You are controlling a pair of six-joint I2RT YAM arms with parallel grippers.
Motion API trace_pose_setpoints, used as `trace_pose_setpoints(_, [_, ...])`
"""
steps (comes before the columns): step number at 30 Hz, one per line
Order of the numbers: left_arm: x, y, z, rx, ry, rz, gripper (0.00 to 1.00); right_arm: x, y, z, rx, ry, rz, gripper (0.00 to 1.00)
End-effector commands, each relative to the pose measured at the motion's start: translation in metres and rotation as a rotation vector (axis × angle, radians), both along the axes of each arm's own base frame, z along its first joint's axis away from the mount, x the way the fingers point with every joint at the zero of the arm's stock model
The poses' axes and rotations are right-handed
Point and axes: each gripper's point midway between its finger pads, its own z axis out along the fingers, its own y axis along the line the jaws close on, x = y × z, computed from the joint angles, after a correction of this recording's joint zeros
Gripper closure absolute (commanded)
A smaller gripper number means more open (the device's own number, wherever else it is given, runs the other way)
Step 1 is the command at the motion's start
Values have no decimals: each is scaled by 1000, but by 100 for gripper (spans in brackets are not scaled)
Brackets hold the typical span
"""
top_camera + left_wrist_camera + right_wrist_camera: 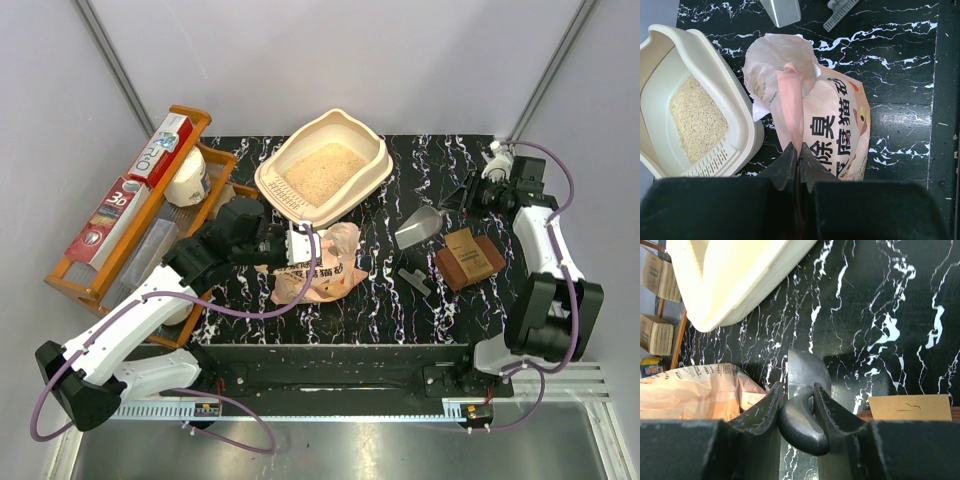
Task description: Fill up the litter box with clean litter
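Pink crinkled plastic bag [840, 125] bore black Chinese print, 除臭 legible. Left end effector [799, 150] clenched on fold of bag. Right end effector [797, 387] partly spread, grasping dark grey plastic scoop [802, 365] by handle. Cream-beige plastic litter box [740, 115], high-rimmed, sat at far centre of black marbled worktop [900, 75], just beside bag. Pale beige granular litter [697, 117] lay in shallow layer across box floor.

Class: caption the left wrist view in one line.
Left hand shut on the pink litter bag, beside the litter box part-filled with clean litter.
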Motion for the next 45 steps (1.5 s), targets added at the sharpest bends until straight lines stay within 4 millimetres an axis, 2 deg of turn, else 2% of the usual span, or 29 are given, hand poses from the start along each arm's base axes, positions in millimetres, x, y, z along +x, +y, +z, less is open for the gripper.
trace_pose_setpoints(1, [2, -8, 15, -50, -15, -16, 100, 14, -4, 0, 65, 0, 51, 95])
trace_pose_setpoints(6, [4, -6, 15, -42, -25, -9, 100, 27, -16, -10, 101, 30, 40, 94])
trace_pose_setpoints(13, [4, -6, 13, -38, -21, -10, 100, 50, -41, -35, 100, 71, 5, 89])
trace_pose_setpoints(19, [4, -6, 12, -36, -22, -9, 100, 64, -39, -36, 141, 60, 52, 85])
trace_pose_setpoints(39, [6, -6, 8, -26, -12, -5, 100, 65, -40, -78, 171, 151, 20, 78])
trace_pose_setpoints(42, [7, -7, 7, -24, -11, -3, 100, 67, -46, -86, 137, 169, -13, 68])
trace_pose_setpoints(45, [6, -6, 7, -24, -11, -5, 100, 67, -53, -90, 89, 174, -34, 61])
